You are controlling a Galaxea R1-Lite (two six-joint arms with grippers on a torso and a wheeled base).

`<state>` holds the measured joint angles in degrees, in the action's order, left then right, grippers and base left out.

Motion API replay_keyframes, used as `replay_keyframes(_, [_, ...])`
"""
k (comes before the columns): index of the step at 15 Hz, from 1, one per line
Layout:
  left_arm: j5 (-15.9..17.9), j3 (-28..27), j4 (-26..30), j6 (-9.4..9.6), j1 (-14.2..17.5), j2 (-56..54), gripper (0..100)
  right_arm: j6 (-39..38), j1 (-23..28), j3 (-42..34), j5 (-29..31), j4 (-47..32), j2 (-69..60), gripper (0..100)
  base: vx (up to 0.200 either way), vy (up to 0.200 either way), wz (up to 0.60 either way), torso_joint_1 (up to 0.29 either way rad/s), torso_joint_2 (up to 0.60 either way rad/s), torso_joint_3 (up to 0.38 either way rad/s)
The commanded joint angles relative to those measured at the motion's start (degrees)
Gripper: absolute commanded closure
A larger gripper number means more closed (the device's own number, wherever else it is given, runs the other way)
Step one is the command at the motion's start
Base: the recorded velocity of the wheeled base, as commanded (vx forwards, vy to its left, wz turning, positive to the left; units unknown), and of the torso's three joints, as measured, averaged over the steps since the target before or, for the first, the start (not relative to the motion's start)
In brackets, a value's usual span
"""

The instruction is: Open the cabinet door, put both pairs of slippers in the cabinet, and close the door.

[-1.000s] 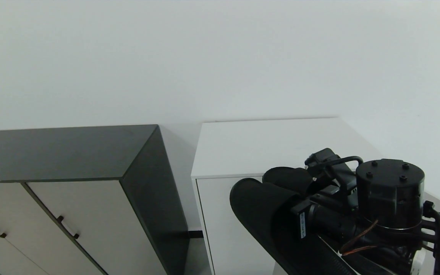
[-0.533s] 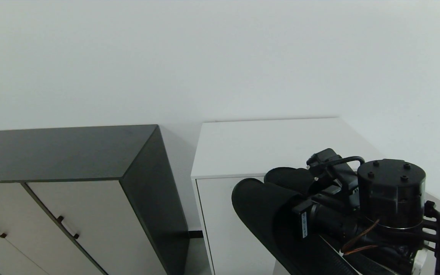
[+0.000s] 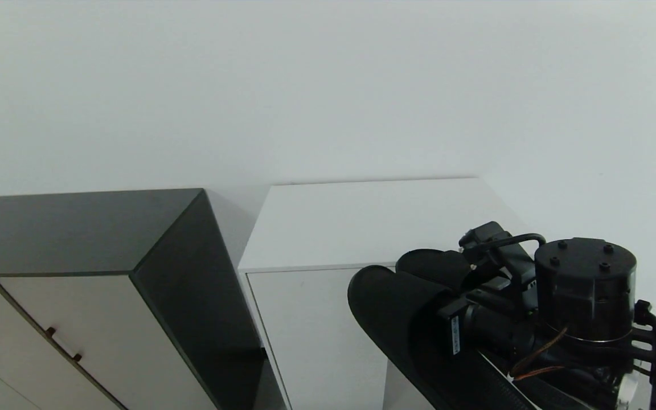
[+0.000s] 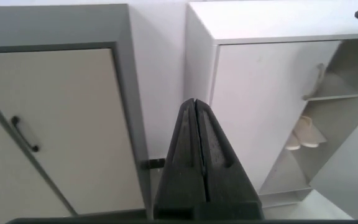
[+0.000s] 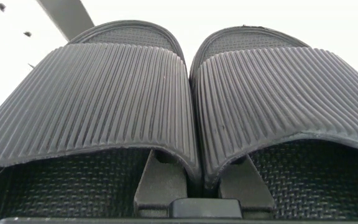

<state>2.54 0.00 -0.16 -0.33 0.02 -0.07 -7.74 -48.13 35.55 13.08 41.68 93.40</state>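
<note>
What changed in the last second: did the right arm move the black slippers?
The head camera swung: the dark cabinet and the white cabinet slid left in the picture together, so neither really moved. The right gripper keeps the black slippers clamped, at nearly the same spot in the head view. Nothing was let go.

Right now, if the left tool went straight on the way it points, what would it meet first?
Most likely the side panel of the white cabinet, beside the gap to the dark cabinet. The shut left tool lines up with that panel, but depth is unclear.
</note>
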Motion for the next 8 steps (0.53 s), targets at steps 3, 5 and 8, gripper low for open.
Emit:
replay_keyframes(3, [0.0,0.0,0.0,-0.02,0.1,0.1,100,0.1,0.1,-1.8,-0.2,4.1,0.4,100,0.0,-0.2,0.0,0.002,0.0,0.002])
replay_keyframes(5, [0.0,0.0,0.0,-0.02,0.0,0.1,100,0.7,0.3,-3.2,-0.7,6.0,0.2,100,0.0,-0.2,0.0,0.005,0.0,0.007])
replay_keyframes(8, [0.0,0.0,0.0,-0.02,0.1,0.1,100,2.4,1.0,-4.0,-2.7,6.8,0.1,100,0.0,-0.133,0.0,0.002,0.0,0.002])
